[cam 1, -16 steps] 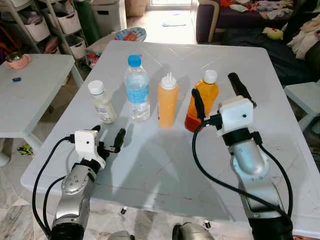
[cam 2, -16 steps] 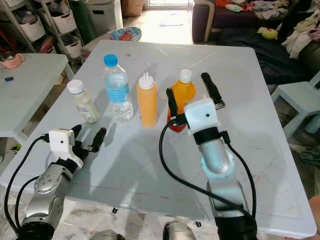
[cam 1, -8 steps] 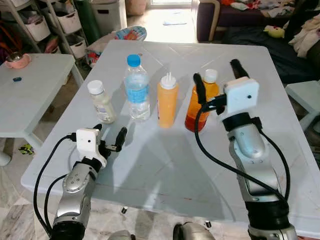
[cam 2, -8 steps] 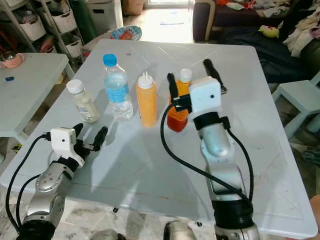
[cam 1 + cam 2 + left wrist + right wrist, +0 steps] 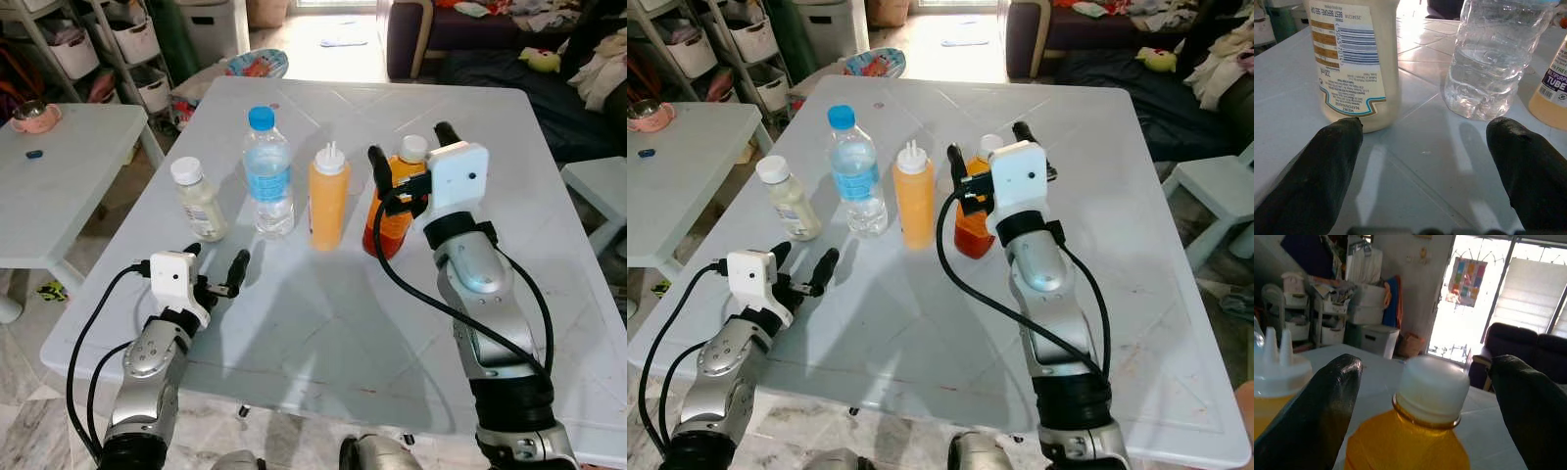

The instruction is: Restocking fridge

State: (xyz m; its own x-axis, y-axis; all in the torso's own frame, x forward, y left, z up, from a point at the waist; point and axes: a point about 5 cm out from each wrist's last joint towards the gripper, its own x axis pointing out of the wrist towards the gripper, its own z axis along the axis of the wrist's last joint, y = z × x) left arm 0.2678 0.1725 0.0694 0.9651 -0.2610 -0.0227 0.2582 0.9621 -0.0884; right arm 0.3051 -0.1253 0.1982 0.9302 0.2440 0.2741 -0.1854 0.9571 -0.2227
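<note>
Right gripper (image 5: 407, 157) first: its 2 black fingers are spread wide, 1 on each side of the neck of the orange bottle (image 5: 394, 217), up at the level of the white cap (image 5: 1432, 387). In my right wrist view the cap sits squarely between the fingers with clear gaps on both sides, so nothing is grasped; the gripper is released.

My left gripper (image 5: 217, 272) is lower and nearer my body, close to the table's near left edge. Its fingers are also spread apart and hold nothing. It points toward the mayonnaise jar (image 5: 1354, 61) and the water bottle (image 5: 1496, 56); in the left wrist view 1 fingertip (image 5: 1337, 142) lies just in front of the foot of the jar, though I cannot tell whether it touches.

4 containers stand upright in a row across the middle of the white table (image 5: 323, 323). From my left to my right they are the mayonnaise jar with a white lid, the clear water bottle with a blue cap, the yellow squeeze bottle (image 5: 328, 201) with a white nozzle, and the orange bottle. They stand near each other but apart. The water bottle is partly filled.

Beyond the table's left edge stands a second white table (image 5: 59, 176), with a pink bowl (image 5: 34, 118) near its far side.
</note>
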